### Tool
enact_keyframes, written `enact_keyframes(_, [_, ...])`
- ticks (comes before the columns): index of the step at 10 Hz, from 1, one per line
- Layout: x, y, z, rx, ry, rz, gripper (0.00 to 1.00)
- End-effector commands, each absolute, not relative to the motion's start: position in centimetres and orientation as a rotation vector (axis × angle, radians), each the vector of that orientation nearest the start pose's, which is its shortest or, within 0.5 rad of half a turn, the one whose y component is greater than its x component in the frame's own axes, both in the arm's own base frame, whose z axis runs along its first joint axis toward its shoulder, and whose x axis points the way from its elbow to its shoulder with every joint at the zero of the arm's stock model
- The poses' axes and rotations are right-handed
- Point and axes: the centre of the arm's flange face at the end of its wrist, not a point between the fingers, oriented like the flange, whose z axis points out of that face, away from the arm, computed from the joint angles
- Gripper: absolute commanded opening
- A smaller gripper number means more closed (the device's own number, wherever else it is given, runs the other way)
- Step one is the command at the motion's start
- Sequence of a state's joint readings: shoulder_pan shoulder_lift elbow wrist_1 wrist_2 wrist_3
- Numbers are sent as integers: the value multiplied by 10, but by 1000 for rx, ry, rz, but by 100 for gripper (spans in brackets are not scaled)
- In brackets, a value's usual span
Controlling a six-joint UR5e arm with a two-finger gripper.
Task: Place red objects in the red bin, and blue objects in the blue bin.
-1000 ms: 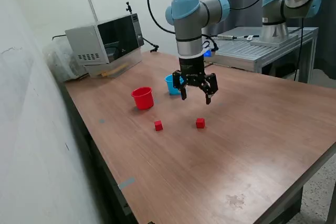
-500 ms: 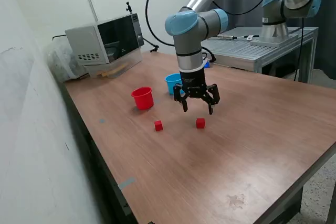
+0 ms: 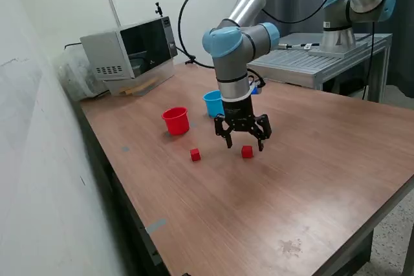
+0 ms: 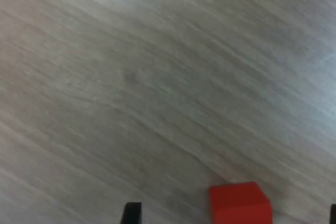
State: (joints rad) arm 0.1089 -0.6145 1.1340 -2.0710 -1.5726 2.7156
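Two tiny red cubes lie on the wooden table: one [image 3: 247, 152] directly under my gripper and one [image 3: 195, 154] further to the exterior view's left. My gripper [image 3: 244, 144] is open and empty, its fingers spread just above and around the first cube. That cube [image 4: 240, 201] shows in the wrist view between my fingertips [image 4: 131, 212]. The red cup [image 3: 175, 121] and the light blue cup [image 3: 213, 103] stand behind them. No blue cubes are in view.
A microwave-like box [image 3: 129, 46] stands at the table's far corner with a plastic bag [image 3: 72, 74] beside it. A second arm [image 3: 352, 4] on a metal stand [image 3: 323, 59] is behind the table. A wall runs along the exterior view's left.
My gripper has come down from beside the light blue cup and moved toward the red cube, now hovering low over it. It stayed open. The cubes and cups have not moved.
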Motion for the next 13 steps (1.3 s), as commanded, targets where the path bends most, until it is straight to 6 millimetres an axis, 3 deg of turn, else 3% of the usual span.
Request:
enact_keyframes(1, [-768, -218, 108, -2727, 1542, -18, 100])
enact_keyframes(2, [-768, -218, 108, -2736, 1528, -18, 0])
enact_keyframes(7, [-767, -218, 111, -2733, 1526, -13, 0])
enact_keyframes(8, [-767, -219, 124, -2740, 1530, 6, 0])
enact_keyframes(10, [-768, -214, 171, -2754, 1558, 86, 0])
enact_keyframes(11, [-768, -201, 208, -2752, 1594, 132, 0])
enact_keyframes(12, [-767, -194, 226, -2747, 1605, 151, 0])
enact_keyframes(13, [-771, -168, 239, -2689, 1685, 178, 0])
